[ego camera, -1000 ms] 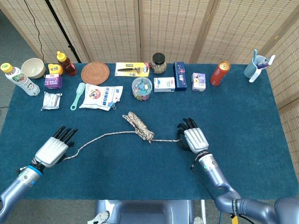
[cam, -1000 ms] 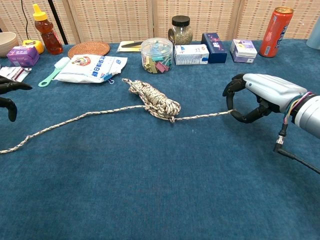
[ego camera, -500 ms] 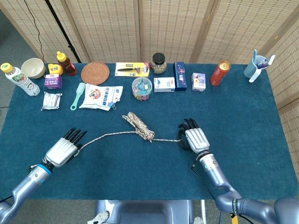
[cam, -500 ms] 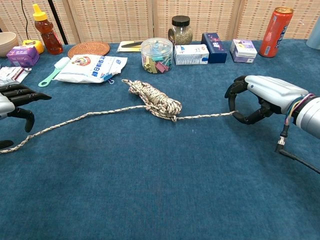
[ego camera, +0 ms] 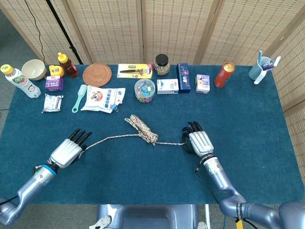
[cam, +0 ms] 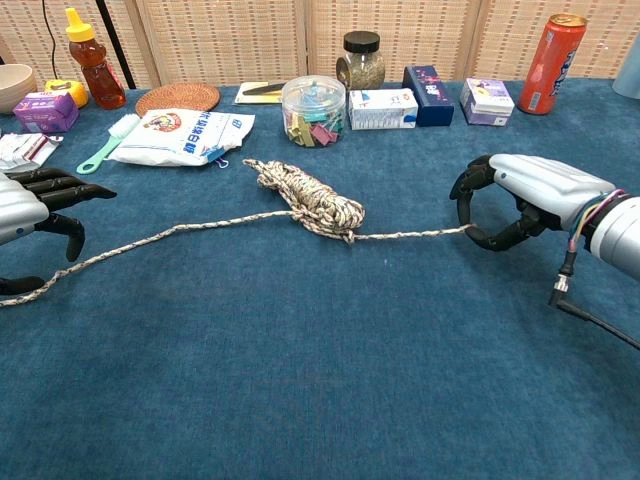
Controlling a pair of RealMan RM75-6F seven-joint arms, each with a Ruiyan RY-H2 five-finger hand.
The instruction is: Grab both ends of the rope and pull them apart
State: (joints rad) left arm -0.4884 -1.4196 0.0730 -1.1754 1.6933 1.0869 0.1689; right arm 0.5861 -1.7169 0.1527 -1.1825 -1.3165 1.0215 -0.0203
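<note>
A blue table (ego camera: 267,143) is sitting before woven screens (ego camera: 105,28). The right hand (cam: 520,195) is curling around the rope (cam: 310,205) end at 3 o'clock (the chest view shows this). The left hand (ego camera: 69,150) is hovering spread at 9 o'clock, holding nothing.

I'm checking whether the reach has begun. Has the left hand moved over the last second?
Yes. In the head view the left hand has moved right along the rope, closer to the coiled bundle, its fingers apart over the strand, not yet gripping.

Bright, even overhead light, soft short shadows, both views sharp, no glare
</note>
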